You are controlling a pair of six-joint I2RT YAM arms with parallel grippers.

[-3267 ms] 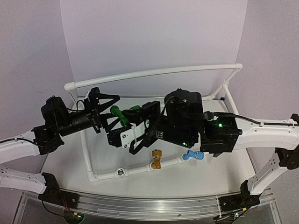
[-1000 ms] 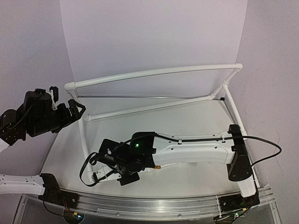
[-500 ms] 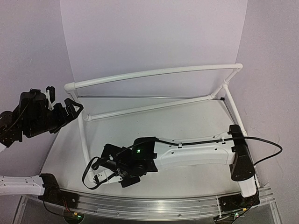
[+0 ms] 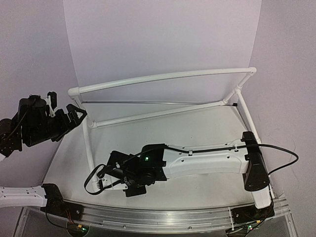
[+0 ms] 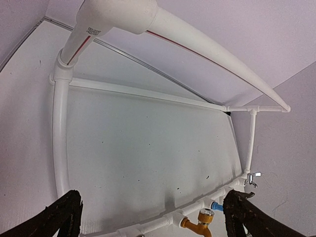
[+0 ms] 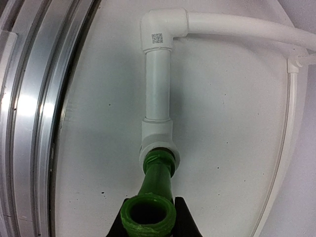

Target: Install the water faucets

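In the right wrist view, a green faucet (image 6: 157, 182) stands with its threaded end in the socket of a white tee (image 6: 157, 143) on the pipe frame (image 6: 158, 84). My right gripper (image 6: 148, 223) is shut on its wide mouth. From above, the right gripper (image 4: 104, 180) lies low at the frame's front left and hides the faucet. My left gripper (image 4: 74, 113) hangs open and empty beside the frame's left post. Its view shows the front pipe with a golden-orange faucet (image 5: 200, 224), a blue faucet (image 5: 216, 206) and a silver faucet (image 5: 253, 178) fitted along it, between wide-apart fingers (image 5: 59, 217).
The white pipe frame (image 4: 163, 76) encloses most of the table, with a high rail at the back. An aluminium rail (image 4: 163, 217) runs along the near edge, close to the right gripper. Purple walls close in on three sides.
Earlier both grippers met over the middle with the green faucet. Since then the right one has carried it to the front-left pipe, and in the last second the left arm drew back slightly left.
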